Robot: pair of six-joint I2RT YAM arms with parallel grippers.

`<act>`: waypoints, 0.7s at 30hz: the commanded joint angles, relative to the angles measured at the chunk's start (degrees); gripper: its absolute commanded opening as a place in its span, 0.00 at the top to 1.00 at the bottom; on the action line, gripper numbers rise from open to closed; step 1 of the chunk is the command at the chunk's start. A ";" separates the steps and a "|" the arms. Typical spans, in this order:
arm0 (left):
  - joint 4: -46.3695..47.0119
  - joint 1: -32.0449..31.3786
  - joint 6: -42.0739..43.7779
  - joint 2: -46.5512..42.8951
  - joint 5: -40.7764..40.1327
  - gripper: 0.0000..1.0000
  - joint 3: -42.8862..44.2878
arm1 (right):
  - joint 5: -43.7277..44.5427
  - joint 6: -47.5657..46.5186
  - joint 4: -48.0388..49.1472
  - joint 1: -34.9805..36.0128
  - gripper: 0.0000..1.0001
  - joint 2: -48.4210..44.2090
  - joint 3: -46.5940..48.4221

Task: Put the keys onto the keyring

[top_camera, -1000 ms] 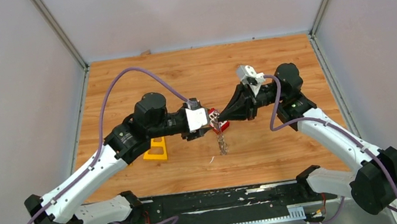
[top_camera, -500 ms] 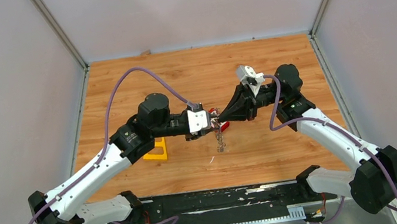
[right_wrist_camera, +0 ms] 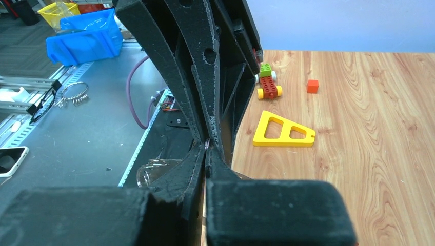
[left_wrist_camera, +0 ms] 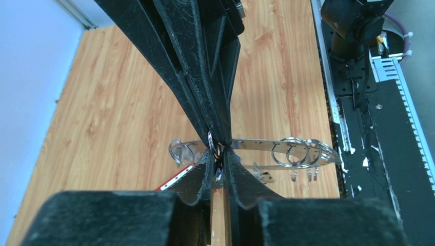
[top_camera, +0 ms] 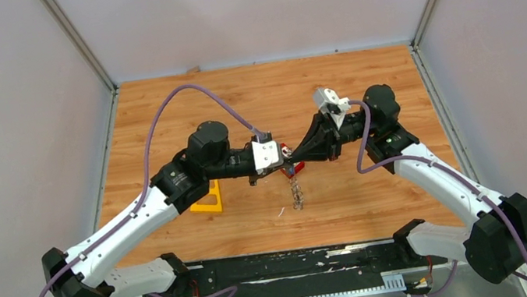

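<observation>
The keyring (left_wrist_camera: 256, 145) is a thin metal band with small rings, held in the air above the table; in the top view the keyring (top_camera: 296, 191) dangles between both arms. My right gripper (right_wrist_camera: 206, 149) is shut on it, a small ring showing at its tips. In the top view the right gripper (top_camera: 292, 157) meets my left gripper (top_camera: 279, 163) tip to tip. The left gripper (left_wrist_camera: 218, 154) has closed to a narrow slit on a blue-headed key (left_wrist_camera: 219, 173) just under the band. No black-headed key shows.
A red block (top_camera: 297, 167) with white squares lies under the grippers. A yellow triangular frame (right_wrist_camera: 282, 130) lies by the left arm, with a toy brick car (right_wrist_camera: 269, 84) and an orange cube (right_wrist_camera: 312, 86) beyond. Blue bin (right_wrist_camera: 87, 38) stands off the table.
My left gripper has slid right up to the right gripper's tips and its jaws have closed from wide to a narrow slit. The right arm and the keyring have stayed put.
</observation>
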 commanded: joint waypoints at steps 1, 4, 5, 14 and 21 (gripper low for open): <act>1.50 -0.10 -2.12 0.67 1.19 0.89 2.92 | 0.61 -3.71 -1.28 -0.05 1.00 0.09 0.91; 1.36 -0.10 -2.66 0.60 0.93 0.96 3.01 | 1.28 -5.82 -3.51 -0.08 1.00 0.16 1.14; 1.34 -0.10 -3.06 0.57 0.77 1.00 3.09 | 1.54 -6.52 -4.18 -0.07 1.00 0.22 1.21; -15.00 -0.25 -3.22 4.94 -6.48 1.00 12.85 | 6.44 -20.95 -19.55 -0.06 0.77 -1.25 4.33; -33.67 -4.20 0.54 10.86 -16.71 1.00 23.47 | 7.29 -23.30 -20.78 -0.05 0.59 -2.20 4.39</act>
